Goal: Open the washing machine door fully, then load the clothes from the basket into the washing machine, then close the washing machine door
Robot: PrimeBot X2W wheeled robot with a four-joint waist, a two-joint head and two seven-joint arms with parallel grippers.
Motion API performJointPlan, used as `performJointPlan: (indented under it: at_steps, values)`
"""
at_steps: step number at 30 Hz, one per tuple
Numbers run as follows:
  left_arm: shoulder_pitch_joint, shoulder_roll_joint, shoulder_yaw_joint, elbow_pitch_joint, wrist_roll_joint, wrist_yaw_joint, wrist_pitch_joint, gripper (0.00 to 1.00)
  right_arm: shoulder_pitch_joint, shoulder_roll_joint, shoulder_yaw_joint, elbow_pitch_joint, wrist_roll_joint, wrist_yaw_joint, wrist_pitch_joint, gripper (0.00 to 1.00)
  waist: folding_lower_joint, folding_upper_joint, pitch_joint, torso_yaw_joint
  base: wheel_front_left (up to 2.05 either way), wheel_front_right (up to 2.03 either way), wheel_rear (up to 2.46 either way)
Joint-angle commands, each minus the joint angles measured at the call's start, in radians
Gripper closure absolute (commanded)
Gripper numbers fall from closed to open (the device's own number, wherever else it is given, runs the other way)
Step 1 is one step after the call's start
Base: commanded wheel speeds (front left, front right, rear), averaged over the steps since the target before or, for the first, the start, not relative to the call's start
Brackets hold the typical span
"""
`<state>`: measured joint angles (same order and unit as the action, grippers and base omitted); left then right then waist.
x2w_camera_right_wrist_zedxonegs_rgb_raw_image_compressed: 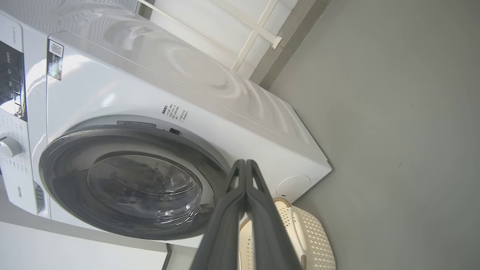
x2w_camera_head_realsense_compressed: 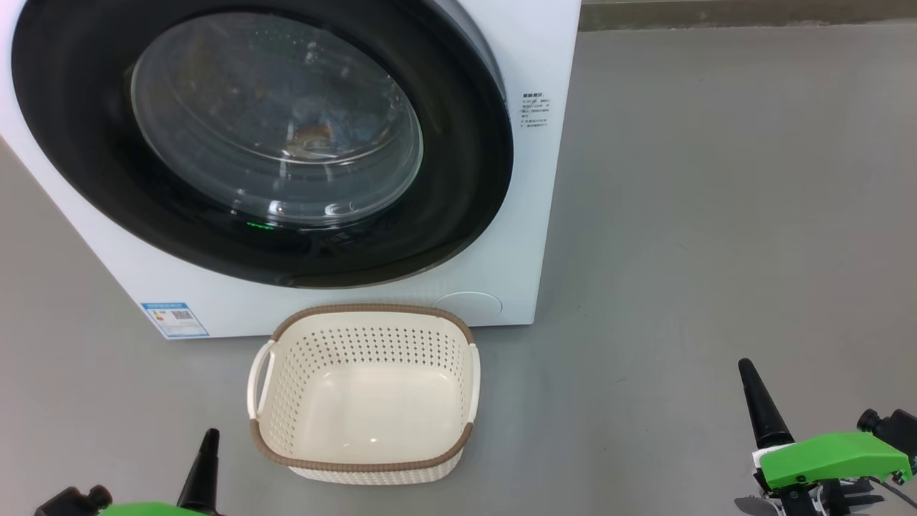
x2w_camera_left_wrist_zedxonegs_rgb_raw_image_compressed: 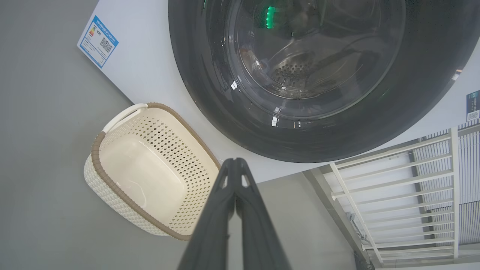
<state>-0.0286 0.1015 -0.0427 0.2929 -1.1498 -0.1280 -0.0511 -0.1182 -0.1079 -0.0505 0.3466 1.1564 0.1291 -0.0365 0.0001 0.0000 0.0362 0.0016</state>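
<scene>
The white washing machine (x2w_camera_head_realsense_compressed: 548, 64) stands ahead, and its door (x2w_camera_head_realsense_compressed: 462, 150), black-rimmed with a glass bowl, stands slightly ajar. Through the glass a bluish cloth with an orange-brown patch, the clothes (x2w_camera_head_realsense_compressed: 315, 130), shows dimly in the drum. The cream basket (x2w_camera_head_realsense_compressed: 365, 310) with a brown rim stands on the floor just before the machine, nothing inside it. My left gripper (x2w_camera_head_realsense_compressed: 210, 434) is low at the left, shut and holding nothing, near the basket's front left corner. My right gripper (x2w_camera_head_realsense_compressed: 745, 365) is shut too, well right of the basket. In the wrist views the left gripper (x2w_camera_left_wrist_zedxonegs_rgb_raw_image_compressed: 235, 160) and right gripper (x2w_camera_right_wrist_zedxonegs_rgb_raw_image_compressed: 245, 162) show fingers pressed together.
Grey floor (x2w_camera_head_realsense_compressed: 716, 215) spreads wide to the machine's right. A blue label (x2w_camera_head_realsense_compressed: 175, 319) sits at the machine's lower left corner. The right wrist view shows the control panel with a knob (x2w_camera_right_wrist_zedxonegs_rgb_raw_image_compressed: 8, 145). A white railing (x2w_camera_left_wrist_zedxonegs_rgb_raw_image_compressed: 393, 180) stands beyond the machine.
</scene>
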Motion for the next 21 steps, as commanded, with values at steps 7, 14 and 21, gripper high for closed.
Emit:
performJointPlan:
  at_steps: [7,14,21]
  values:
    - [-0.050,0.005,0.045,-0.030,-0.074,-0.002,0.025,1.00,-0.004,0.005,-0.004,-0.040,0.078,0.001,0.022,1.00,-0.0001,0.0000,-0.005,0.000,0.00,0.00,0.00]
    - [-0.055,-0.003,0.061,-0.033,-0.138,-0.002,0.046,1.00,-0.002,0.013,-0.014,-0.050,0.139,0.001,0.043,1.00,-0.0001,0.0000,-0.009,0.000,0.00,0.00,0.00]
    - [-0.059,-0.010,0.077,-0.036,-0.201,-0.002,0.067,1.00,0.000,0.022,-0.023,-0.060,0.199,0.001,0.064,1.00,-0.0001,0.0000,-0.014,-0.001,0.00,0.00,0.00]
